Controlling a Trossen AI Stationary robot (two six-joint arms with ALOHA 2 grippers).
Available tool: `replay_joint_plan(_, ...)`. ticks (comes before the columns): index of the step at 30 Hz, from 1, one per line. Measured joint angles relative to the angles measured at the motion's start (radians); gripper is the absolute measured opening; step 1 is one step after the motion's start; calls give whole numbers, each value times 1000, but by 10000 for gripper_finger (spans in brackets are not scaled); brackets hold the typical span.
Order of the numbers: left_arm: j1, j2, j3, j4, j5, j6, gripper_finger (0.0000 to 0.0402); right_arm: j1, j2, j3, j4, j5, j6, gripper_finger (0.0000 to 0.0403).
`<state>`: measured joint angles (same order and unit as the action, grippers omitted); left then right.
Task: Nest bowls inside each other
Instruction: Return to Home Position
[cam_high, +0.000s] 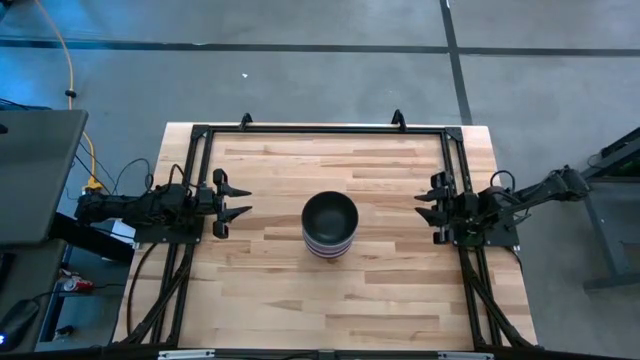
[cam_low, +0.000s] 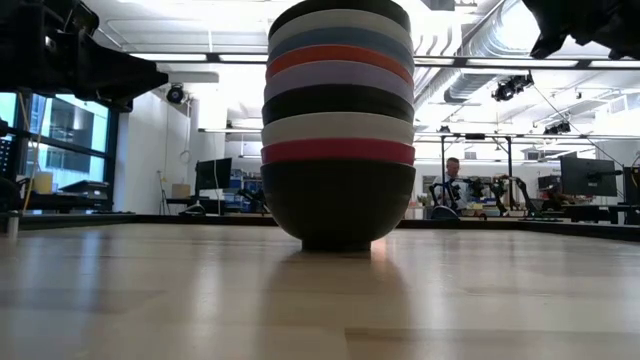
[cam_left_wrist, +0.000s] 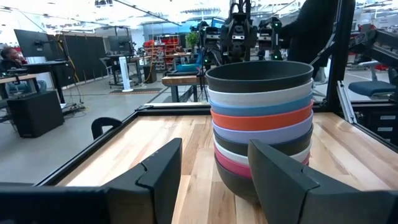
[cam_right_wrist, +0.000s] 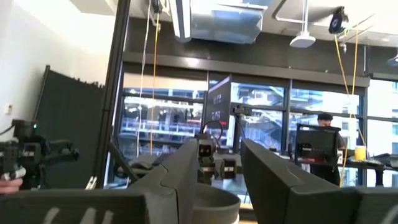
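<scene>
All the bowls stand nested in one stack (cam_high: 330, 226) at the table's middle, base of the bottom black bowl on the wood. In the low view the stack (cam_low: 338, 120) shows black, white, blue, red, lavender, black, white, magenta, black from top down. The left wrist view shows the stack (cam_left_wrist: 261, 118) just ahead of my left fingers. My left gripper (cam_high: 236, 202) is open at the table's left side, apart from the stack. My right gripper (cam_high: 428, 207) is open at the right side, also apart; the top bowl's rim (cam_right_wrist: 214, 202) shows between its fingers.
A black metal frame (cam_high: 320, 130) runs along the table's far edge and both sides. Bare wood (cam_high: 330, 310) lies all around the stack. Beyond the table the room holds desks, monitors and a person (cam_low: 452, 175) far off.
</scene>
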<state>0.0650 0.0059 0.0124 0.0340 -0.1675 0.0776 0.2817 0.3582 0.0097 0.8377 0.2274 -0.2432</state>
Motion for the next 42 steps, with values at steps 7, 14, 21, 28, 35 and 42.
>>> replay_joint_plan(7, 0, 0, 0, 0, 0, 0, 172, 0, 0, 0, -25, 4, -19, 114)
replay_joint_plan(14, 0, 0, 0, 0, 0, 0, 172, -27, 12, -1, -46, 209, -136, 114)
replay_joint_plan(21, 0, 0, 0, 0, 0, 0, 172, -182, 46, -1, -56, 260, -170, 114)
replay_joint_plan(28, 0, 0, 0, 0, 0, -22, 172, -339, 63, -1, -155, -33, -36, 114)
replay_joint_plan(35, 0, 0, 0, 0, 1, -23, 172, -411, 61, -1, -221, -221, 37, 114)
replay_joint_plan(42, 0, 0, 0, 0, 1, -22, 172, -428, 61, -2, -263, -404, 87, 114)
